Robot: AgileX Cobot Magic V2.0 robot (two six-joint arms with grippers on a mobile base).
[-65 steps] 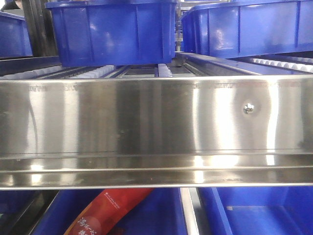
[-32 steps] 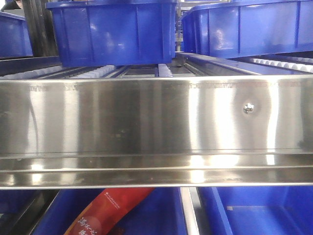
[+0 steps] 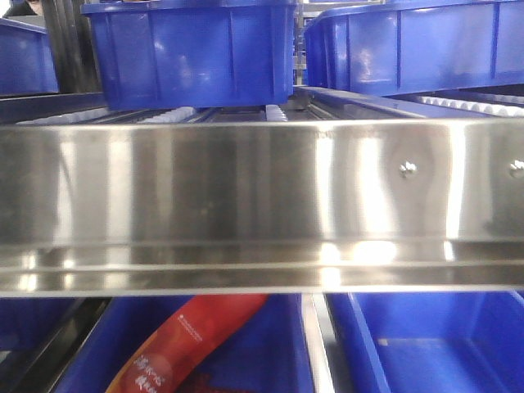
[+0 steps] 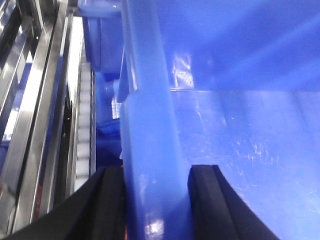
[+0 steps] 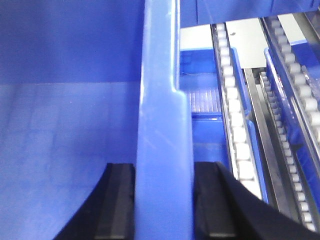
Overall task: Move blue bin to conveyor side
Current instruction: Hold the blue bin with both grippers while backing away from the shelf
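Gleaming, the large glossy blue plastic bin [image 4: 240,125] has its thick rim clamped at six o'clock by left claw [image 4: 157,170] and right claw [image 5: 165,165].

A wide, shiny stainless-steel front beam [image 3: 246,205] of the shelf rack spans the front view, with a small screw [image 3: 407,169] near its right end. Just behind the beam's top edge, tracks of small white plastic rollers [image 3: 164,116] carry a deep blue plastic crate [image 3: 192,53] above the beam's left-centre and a broader blue plastic crate [image 3: 409,49] above its right end (a third blue crate [image 3: 24,57] shows past the far left). Below the beam sit a blue plastic tub [image 3: 274,348] holding a red printed packet [image 3: 192,340], and another blue tub [image 3: 434,344] under the beam's right half. The right wrist view shows a roller track [image 5: 234,131] beside a glossy blue plastic bin [image 5: 160,100]; where that bin is relative to the beam cannot be told.
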